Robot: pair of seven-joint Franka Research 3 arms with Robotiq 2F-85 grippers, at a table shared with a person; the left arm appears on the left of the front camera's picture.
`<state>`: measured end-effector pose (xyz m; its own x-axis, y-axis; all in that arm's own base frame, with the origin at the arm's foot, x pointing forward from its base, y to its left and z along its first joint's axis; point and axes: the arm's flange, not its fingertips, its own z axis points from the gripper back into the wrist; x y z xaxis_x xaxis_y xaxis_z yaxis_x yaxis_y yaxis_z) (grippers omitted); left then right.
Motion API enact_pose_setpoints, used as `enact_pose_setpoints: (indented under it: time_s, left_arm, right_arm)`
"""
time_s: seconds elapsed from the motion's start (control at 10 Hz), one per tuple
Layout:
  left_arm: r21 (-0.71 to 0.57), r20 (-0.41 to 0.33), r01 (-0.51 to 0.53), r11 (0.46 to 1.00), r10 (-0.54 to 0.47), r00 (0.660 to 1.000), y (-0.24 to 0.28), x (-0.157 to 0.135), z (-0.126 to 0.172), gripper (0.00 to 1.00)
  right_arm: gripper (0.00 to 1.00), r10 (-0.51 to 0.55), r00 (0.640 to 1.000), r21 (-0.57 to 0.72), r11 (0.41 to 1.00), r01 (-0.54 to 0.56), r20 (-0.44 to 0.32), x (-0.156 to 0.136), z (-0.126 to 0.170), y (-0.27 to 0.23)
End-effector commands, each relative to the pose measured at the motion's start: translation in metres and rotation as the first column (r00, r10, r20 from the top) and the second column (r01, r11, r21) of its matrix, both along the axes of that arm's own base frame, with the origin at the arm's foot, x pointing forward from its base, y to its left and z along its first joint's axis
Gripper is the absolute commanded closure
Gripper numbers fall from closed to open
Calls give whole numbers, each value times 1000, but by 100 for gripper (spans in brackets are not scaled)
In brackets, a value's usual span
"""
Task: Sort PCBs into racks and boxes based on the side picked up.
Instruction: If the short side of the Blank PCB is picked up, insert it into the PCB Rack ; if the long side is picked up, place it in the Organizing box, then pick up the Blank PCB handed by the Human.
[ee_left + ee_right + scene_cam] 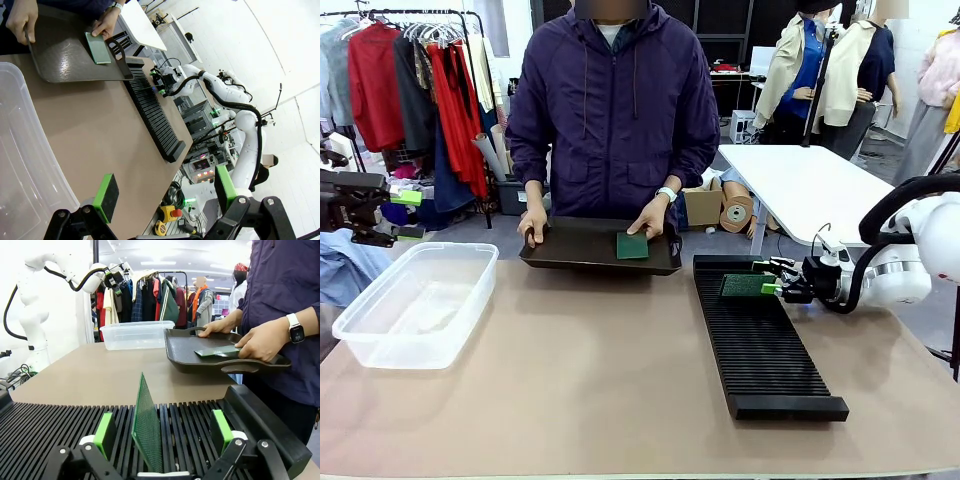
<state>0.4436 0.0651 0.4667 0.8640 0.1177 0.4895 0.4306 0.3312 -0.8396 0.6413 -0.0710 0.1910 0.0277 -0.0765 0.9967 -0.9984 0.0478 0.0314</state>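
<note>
Right end effector (782, 288): I am holding it spread wide at the far end of the rack (760, 350), one green pad on either side of a PCB (147, 425), neither pad touching it. The PCB is standing on edge in a slot, unheld.

Left end effector (165, 192): it is hanging spread and pinching nothing, above the left end of the worktop (600, 370) beside the tub (395, 350).

Risks from here:
- I am judging the pull-back to be the delicate part. If I am drifting sideways as I retreat, a pad could be clipping the board and levering it over or out of its slot.
- The board looks to be leaning slightly in the right wrist view. I cannot tell whether that is the lens or a shallow seat. If it is shallow, a light brush would be toppling it.
- A person's hand (648, 218) is resting on a second PCB (632, 245). Reaching in now would be risking contact with those fingers.

Containers:
- The rack is carrying that one board at its far end. The slots toward me are showing bare.
- The tub is showing nothing inside that I can make out.
- The tray (570, 245), gripped at one end by the person, is holding the second PCB, lying flat near its right end.
</note>
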Motion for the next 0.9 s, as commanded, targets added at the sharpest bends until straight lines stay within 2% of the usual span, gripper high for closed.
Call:
enact_pose_setpoints:
  time_s: [0.0, 0.8]
  left_arm:
    - [-2, -6, -2, 1000, 2, 1000, 0, -1, 2, 0]
    - [-2, -6, -2, 1000, 2, 1000, 0, -1, 2, 0]
  right_arm:
    - [0, -1, 1000, 1, 1000, 1, 0, 0, 0, 1]
    - [0, -1, 1000, 1, 1000, 1, 0, 0, 0, 1]
